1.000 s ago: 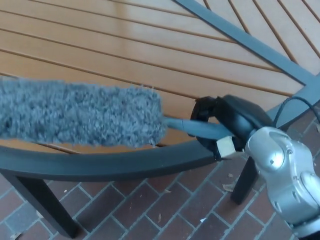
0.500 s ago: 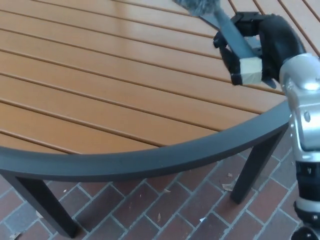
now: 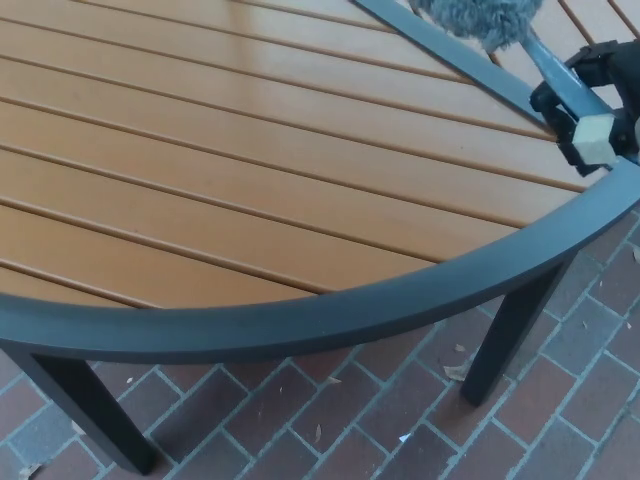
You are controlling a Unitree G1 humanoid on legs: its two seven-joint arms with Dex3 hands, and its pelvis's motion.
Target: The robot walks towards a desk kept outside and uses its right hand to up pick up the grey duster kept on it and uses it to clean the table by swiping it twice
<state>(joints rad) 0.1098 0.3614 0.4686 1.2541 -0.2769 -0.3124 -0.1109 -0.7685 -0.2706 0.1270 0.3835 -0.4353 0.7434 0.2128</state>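
I have my right hand [image 3: 598,95] at the tabletop's [image 3: 250,170] far right edge, fingers clamped on the duster [image 3: 480,18] handle, fluffy head angled ahead over the slats for swiping.

Right robot hand [image 3: 598,98] clenched, far right

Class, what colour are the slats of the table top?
Orange-brown wooden slats, set in a dark grey frame; seen in the head view.
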